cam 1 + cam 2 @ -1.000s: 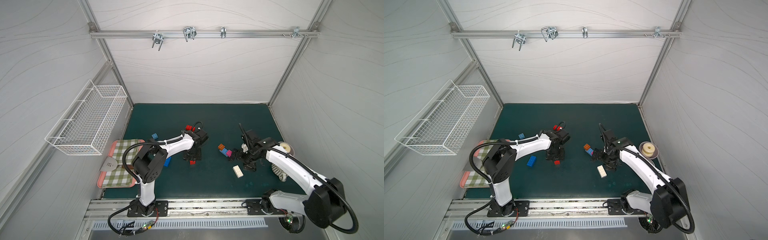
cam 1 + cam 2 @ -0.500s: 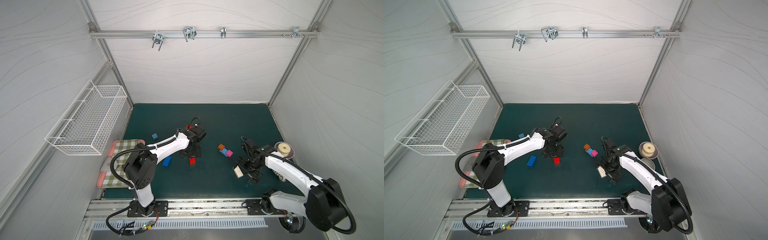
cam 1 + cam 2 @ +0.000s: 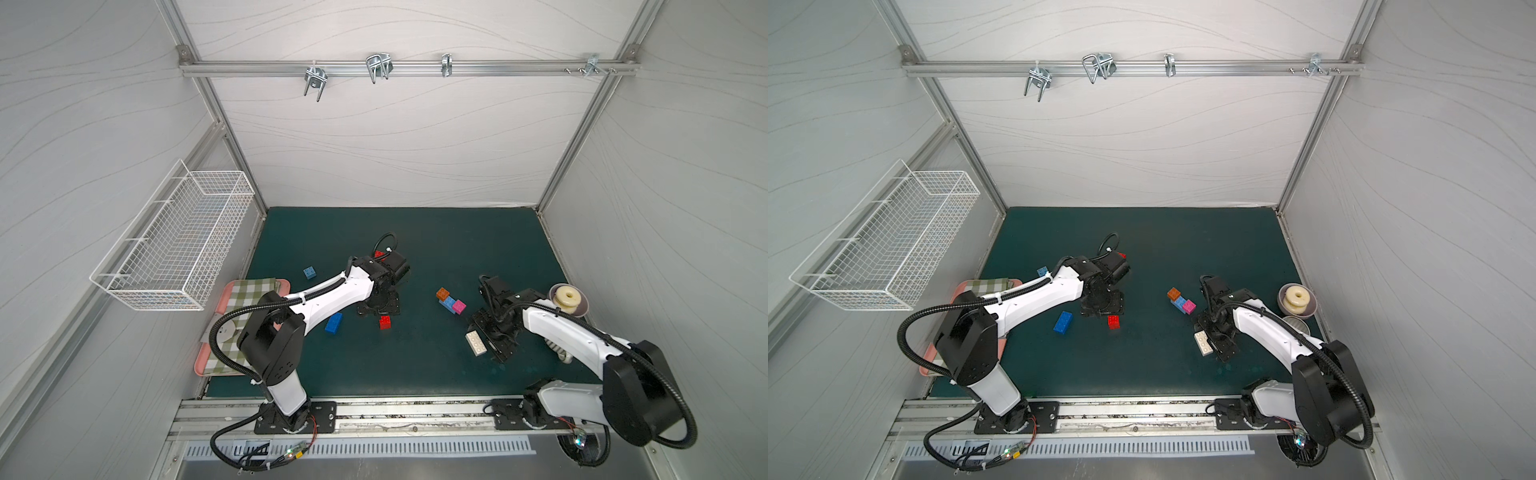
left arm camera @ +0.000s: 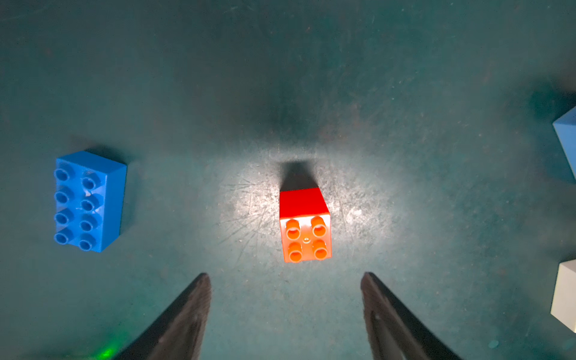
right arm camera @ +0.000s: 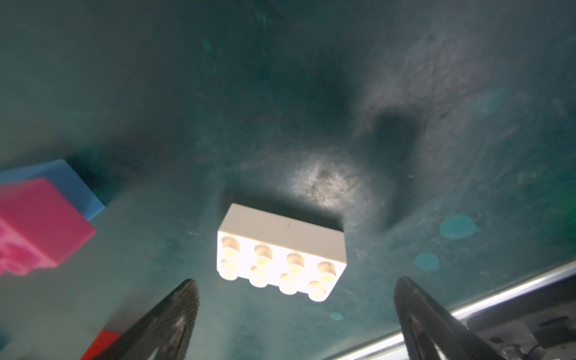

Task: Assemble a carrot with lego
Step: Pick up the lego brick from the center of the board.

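Two arms stretch over the dark green surface (image 3: pixel 415 374): the left arm (image 3: pixel 328 299) reaches far forward, the right arm (image 3: pixel 561 332) folds inward, both wrists pointing down. The left gripper (image 4: pixel 285 275) hangs with jaws apart and empty, just short of a red brick (image 4: pixel 304 229); a blue brick (image 4: pixel 88 202) lies well aside. The right gripper (image 5: pixel 296 280), spread wide and empty, hovers over the white brick (image 5: pixel 280 252). The joined cluster (image 3: pixel 449 302) of orange, blue and pink bricks sits between the arms.
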### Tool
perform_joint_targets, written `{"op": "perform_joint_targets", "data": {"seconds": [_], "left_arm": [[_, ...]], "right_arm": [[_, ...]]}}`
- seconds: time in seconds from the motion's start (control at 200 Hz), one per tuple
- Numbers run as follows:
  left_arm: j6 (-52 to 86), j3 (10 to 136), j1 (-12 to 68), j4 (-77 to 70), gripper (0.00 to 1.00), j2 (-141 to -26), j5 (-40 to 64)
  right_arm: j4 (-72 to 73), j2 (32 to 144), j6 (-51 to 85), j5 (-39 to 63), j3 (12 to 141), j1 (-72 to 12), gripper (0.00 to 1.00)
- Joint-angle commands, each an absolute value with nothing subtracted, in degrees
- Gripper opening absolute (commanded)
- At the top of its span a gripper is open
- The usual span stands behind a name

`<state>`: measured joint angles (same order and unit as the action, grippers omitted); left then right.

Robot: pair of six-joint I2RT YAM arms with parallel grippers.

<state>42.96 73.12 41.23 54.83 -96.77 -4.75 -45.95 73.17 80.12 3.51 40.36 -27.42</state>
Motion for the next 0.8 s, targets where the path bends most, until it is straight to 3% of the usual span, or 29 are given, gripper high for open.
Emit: {"op": "perform_joint_targets", "data": {"seconds": [0.0,0.15,0.325,0.795], "left_arm": [[44.23,73.13,40.93,56.16,0.77,-95.0,-6.72],[44.21,72.95,40.8,56.25,0.77,-94.58,-7.04],[44.26,72.6,40.52,56.29,0.78,-93.99,-7.21],[44.38,71.64,39.56,56.26,0.78,-92.02,-7.28]], "right_arm": [[-43.79,74.96,84.25,1.7,39.4,-28.09,0.99],[-41.77,77.05,85.11,1.44,39.0,-29.59,0.95],[-42.3,77.16,85.34,-0.13,39.35,-30.23,0.78],[-40.72,77.9,83.13,1.26,39.0,-30.65,0.56]]}}
